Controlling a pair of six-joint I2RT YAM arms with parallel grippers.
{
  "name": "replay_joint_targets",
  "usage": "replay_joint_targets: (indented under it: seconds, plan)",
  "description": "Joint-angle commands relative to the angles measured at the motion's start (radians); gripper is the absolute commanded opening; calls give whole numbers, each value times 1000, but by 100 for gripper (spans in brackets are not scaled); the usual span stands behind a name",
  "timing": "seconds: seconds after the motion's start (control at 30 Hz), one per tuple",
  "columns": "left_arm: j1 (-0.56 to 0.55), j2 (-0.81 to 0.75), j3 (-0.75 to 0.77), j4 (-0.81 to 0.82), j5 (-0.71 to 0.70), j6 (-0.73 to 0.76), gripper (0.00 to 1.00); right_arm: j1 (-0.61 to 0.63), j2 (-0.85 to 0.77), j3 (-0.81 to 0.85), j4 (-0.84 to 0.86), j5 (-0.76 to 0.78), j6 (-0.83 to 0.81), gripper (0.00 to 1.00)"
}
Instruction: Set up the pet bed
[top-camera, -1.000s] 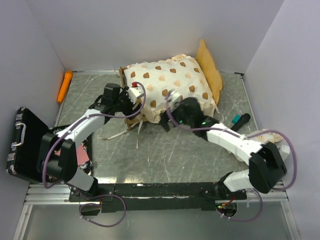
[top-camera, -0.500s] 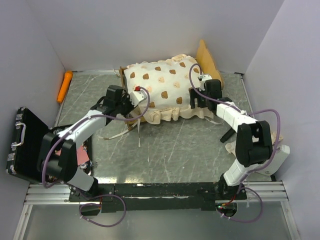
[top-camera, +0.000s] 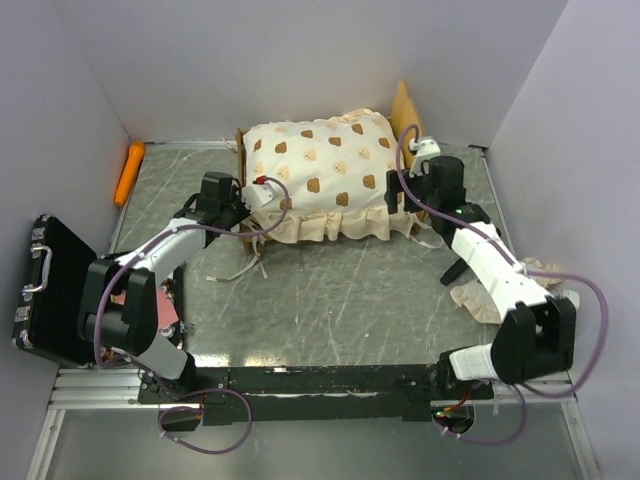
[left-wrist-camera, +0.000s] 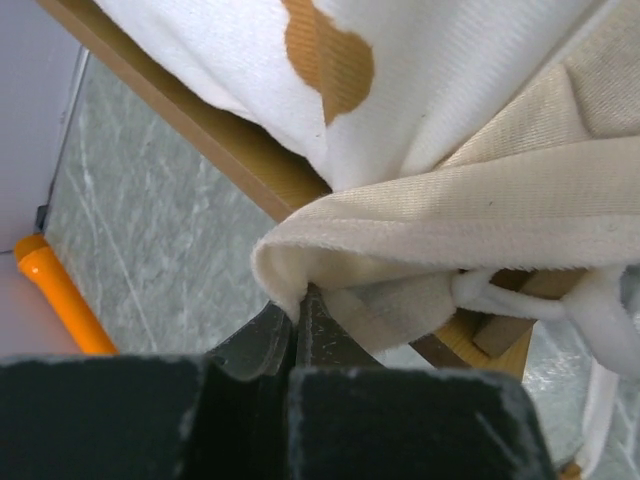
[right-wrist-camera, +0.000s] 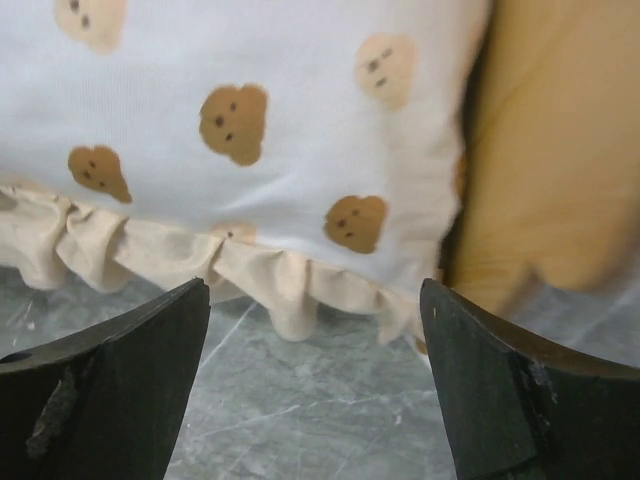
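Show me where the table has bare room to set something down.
Widest bare patch: the table in front of the pet bed, between the left arm and right arm. A smaller one: between the orange marker and the bed's left end. Crowded: the right side, around the cream cloth; the left, by the black case.

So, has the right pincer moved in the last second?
Yes. The right pincer has swung right, away from the orange object by the left wall: from the front middle of the mattress to its end beside the headboard.
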Motion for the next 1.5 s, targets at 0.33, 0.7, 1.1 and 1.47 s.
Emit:
replay_joint_targets:
  seconds: [0.33, 0.7, 1.1, 1.47]
  plan:
    - [63, -106, 49, 20, -57, 10, 62, -123, -40, 7, -40, 37, 52, 95]
    - [-35, -194, 228, -406, 158, -18, 69, -194, -158, -290, 87, -127, 130, 88]
    - [-415, 134, 437, -304, 238, -90, 74, -194, -164, -311, 99, -145, 165, 88]
    - [-423, 423, 604, -347, 325, -9, 74, -194, -235, -356, 70, -159, 177, 89]
